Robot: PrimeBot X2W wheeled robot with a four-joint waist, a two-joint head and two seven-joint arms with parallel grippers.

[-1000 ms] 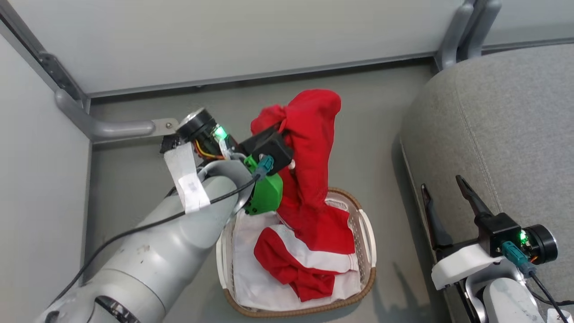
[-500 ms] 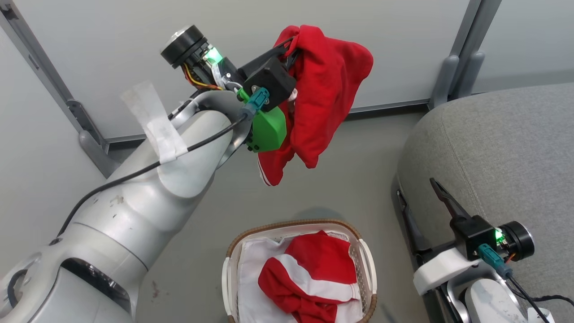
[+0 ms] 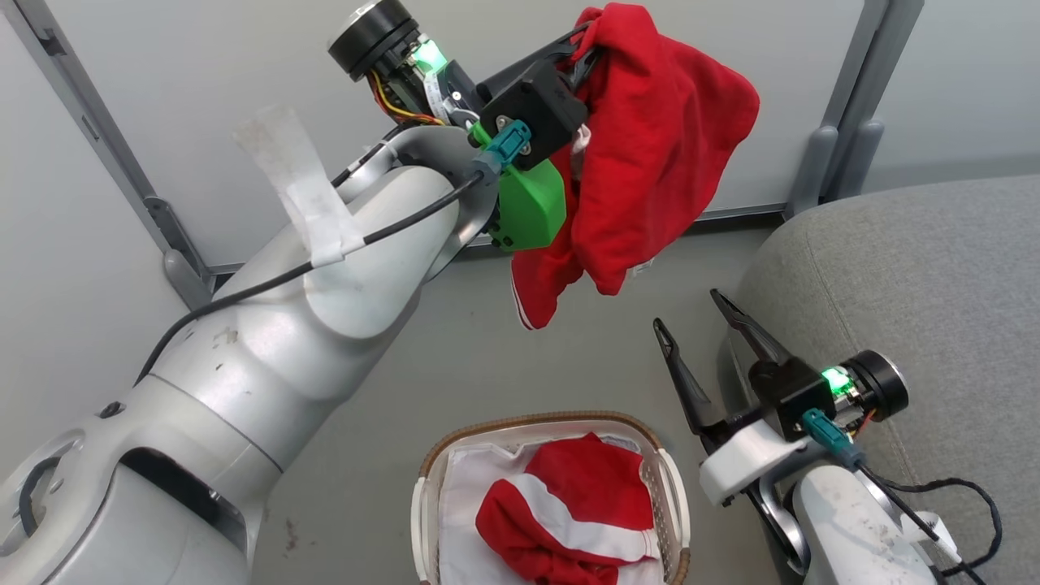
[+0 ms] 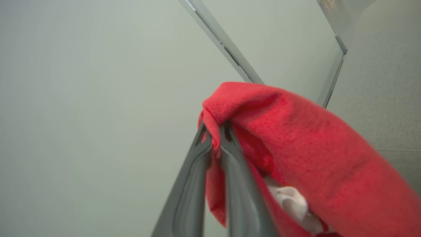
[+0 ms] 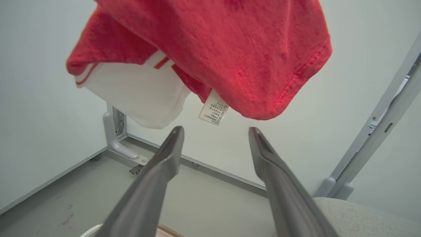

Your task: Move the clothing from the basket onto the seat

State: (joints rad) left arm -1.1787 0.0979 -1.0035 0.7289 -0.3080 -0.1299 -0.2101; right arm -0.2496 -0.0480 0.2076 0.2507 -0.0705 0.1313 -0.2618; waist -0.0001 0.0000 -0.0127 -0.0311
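My left gripper (image 3: pixel 587 50) is shut on a red garment (image 3: pixel 654 154) and holds it high in the air, left of the seat (image 3: pixel 918 301). In the left wrist view its fingertips (image 4: pixel 215 131) pinch a fold of the red garment (image 4: pixel 306 154). A second red garment with a white band (image 3: pixel 577 520) lies in the cream basket (image 3: pixel 676 504) on a white lining, on the floor below. My right gripper (image 3: pixel 689 310) is open and empty beside the seat's edge. In the right wrist view the hanging garment (image 5: pixel 230 49) is just above my right gripper (image 5: pixel 215 131).
Pale wall panels with grey metal posts (image 3: pixel 845 138) and floor brackets (image 3: pixel 183 276) close off the back. Grey floor (image 3: pixel 455 366) lies between the basket and the wall. A black cable (image 3: pixel 967 520) trails by my right arm.
My left gripper has lifted the red garment out of the basket and carried it up and toward the seat. My right gripper has moved left, off the seat's edge. The camera has tilted.
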